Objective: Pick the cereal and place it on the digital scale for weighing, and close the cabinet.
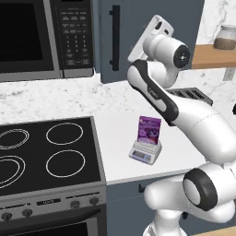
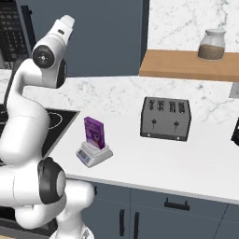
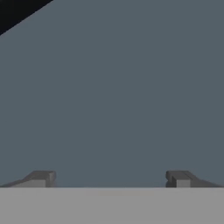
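Left base view: cereal (image 1: 150,128) stands on digital scale (image 1: 145,151), well below the claw; placing looks done, cabinet (image 1: 147,32) closing in hand. Right base view: white counter (image 2: 186,158), toaster (image 2: 165,118) below and right of the claw. Hand view: claw (image 3: 109,178) spread wide, empty, facing the door; next, push it flush.

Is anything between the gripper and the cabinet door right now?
Nothing visible. In the hand view the open gripper faces the cabinet door's flat blue-grey surface with only clear space between. The cereal already stands on the digital scale.
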